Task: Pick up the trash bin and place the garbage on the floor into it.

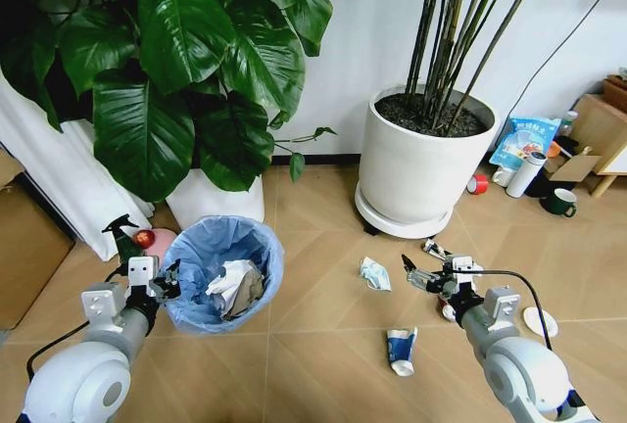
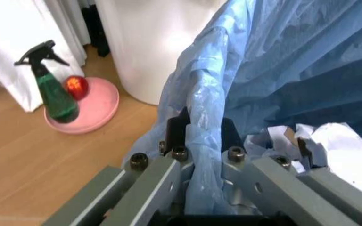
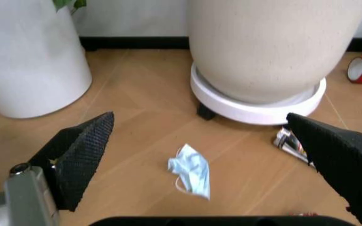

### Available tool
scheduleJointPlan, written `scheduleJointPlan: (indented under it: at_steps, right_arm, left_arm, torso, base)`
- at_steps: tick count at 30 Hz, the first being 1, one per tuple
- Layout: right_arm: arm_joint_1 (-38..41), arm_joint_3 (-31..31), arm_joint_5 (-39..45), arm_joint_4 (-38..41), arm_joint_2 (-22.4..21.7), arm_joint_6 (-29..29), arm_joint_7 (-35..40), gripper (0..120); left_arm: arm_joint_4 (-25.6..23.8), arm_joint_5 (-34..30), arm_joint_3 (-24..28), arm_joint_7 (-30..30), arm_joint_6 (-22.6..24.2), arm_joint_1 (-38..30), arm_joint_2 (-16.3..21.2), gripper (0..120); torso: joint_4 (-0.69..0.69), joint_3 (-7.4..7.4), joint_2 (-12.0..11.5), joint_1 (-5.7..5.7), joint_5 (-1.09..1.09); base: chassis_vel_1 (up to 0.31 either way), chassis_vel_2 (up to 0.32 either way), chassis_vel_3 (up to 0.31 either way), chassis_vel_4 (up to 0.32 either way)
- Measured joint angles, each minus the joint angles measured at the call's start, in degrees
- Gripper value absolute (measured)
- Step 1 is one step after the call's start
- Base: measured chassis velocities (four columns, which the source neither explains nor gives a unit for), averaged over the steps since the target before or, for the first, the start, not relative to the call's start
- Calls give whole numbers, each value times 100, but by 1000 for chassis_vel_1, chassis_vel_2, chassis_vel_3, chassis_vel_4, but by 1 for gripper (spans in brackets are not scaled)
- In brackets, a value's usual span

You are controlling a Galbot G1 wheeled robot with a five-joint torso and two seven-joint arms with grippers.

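While the bin (image 1: 223,272) sits on the floor (image 1: 313,345) w/ paper inside, its bag rim is pinched by the left gripper (image 2: 201,136). The right gripper (image 3: 212,155) is held spread wide above a crumpled face mask.

The left hand (image 1: 168,284) is gripping the rim of the bin (image 1: 223,271), which is sitting on the floor (image 1: 313,345) with white paper wads inside. The right hand (image 1: 419,277) is hovering with its fingers spread, near a pale blue face mask. A blue-and-white wrapper (image 1: 401,349) is lying closer to the robot. A white lid (image 1: 540,321) is lying beside the right arm. A big white pot (image 1: 419,166) is standing behind.
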Motion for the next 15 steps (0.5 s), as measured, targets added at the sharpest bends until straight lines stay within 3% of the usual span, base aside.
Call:
scheduleJointPlan:
  at_steps: [8,15]
  right_arm:
    - [69,-158,-60,-547,211,62,28,100]
    - [646,-602,-121,-2231,657,160,341,100]
  left_arm:
    - [-8,14,0,1,-1,43,-9,0]
    - [-66,17,-35,6,-8,102,17,0]
  torso:
    - [0,-2,1,-3,-2]
    - [1,1,1,0,2]
  base:
    - [102,-122,-120,119]
    - [-1,12,12,-7]
